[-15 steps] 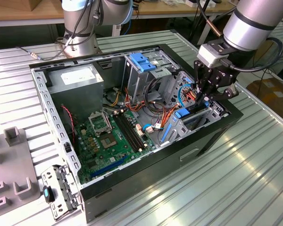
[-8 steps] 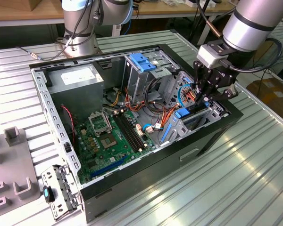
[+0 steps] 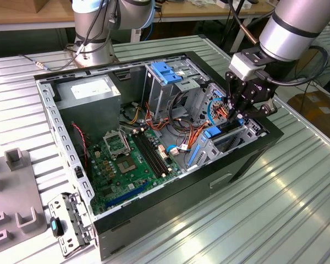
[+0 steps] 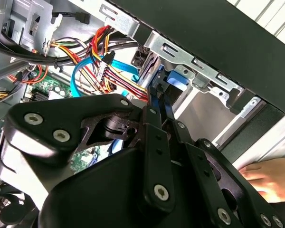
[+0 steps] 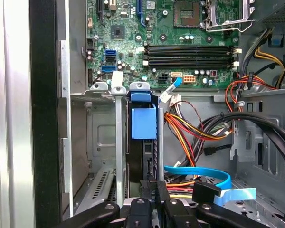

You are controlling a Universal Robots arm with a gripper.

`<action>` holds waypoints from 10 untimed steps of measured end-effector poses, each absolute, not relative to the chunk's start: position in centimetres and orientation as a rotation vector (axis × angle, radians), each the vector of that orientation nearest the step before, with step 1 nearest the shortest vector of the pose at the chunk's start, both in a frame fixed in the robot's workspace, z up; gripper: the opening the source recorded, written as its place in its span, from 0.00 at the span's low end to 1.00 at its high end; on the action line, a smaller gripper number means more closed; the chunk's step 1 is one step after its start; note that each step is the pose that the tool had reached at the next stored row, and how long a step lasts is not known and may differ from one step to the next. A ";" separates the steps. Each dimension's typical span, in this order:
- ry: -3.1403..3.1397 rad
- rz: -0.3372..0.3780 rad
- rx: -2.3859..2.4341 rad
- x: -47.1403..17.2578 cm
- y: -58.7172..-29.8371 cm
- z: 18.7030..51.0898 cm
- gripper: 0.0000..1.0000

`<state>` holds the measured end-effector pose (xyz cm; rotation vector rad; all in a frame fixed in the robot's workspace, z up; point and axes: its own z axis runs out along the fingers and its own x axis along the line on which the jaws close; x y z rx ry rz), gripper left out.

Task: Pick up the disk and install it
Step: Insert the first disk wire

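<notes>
arm (image 3: 297,25): silver-grey tube links, black band near wrist, blue ring caps at base joints
wrist box (image 3: 245,65): pale grey block, black cable looping beside it
gripper (image 3: 239,113): black linkage body, matte
gripper links (image 4: 156,156): black plates, silver round screw heads in both wrist views
base (image 3: 93,52): grey round foot

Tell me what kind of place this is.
Probably a robotics lab or test bench for computer assembly. An open PC case lies on a slatted metal table, a robot arm's gripper works inside it, and wooden workbenches stand behind.
</notes>
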<state>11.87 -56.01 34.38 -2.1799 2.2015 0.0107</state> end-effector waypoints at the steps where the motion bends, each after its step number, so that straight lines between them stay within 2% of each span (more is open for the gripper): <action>1: 2.201 0.012 -2.180 11.9 -56.0 34.3 0.17; 10: 2.199 0.019 -2.178 11.9 -56.0 34.0 0.17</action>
